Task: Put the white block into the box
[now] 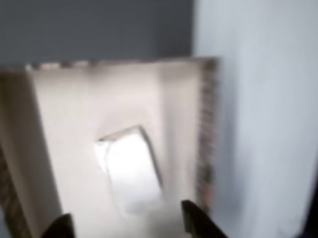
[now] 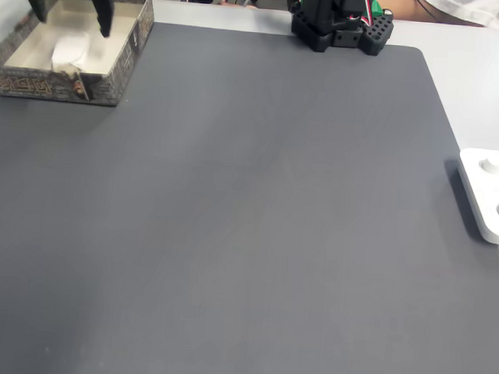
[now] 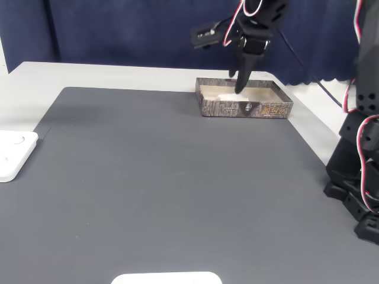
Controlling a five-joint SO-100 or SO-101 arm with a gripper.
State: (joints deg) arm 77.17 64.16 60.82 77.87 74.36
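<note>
The white block (image 1: 131, 169) lies on the cream floor of the box (image 1: 208, 120), free of the fingers. In the other view my gripper (image 1: 127, 230) stands open just above it, with one dark fingertip on each side at the bottom edge. In a fixed view the box (image 2: 61, 86) sits at the mat's top left corner, the white block (image 2: 69, 51) inside it and the gripper (image 2: 73, 22) spread over it. In another fixed view the gripper (image 3: 239, 87) reaches down into the box (image 3: 266, 110) above the white block (image 3: 228, 96).
A dark grey mat (image 2: 247, 221) covers the table. A flat white device with round knobs (image 2: 490, 197) lies at the mat's edge, also seen as a white device (image 3: 12, 154). The arm's black base (image 2: 340, 19) stands at the table's edge.
</note>
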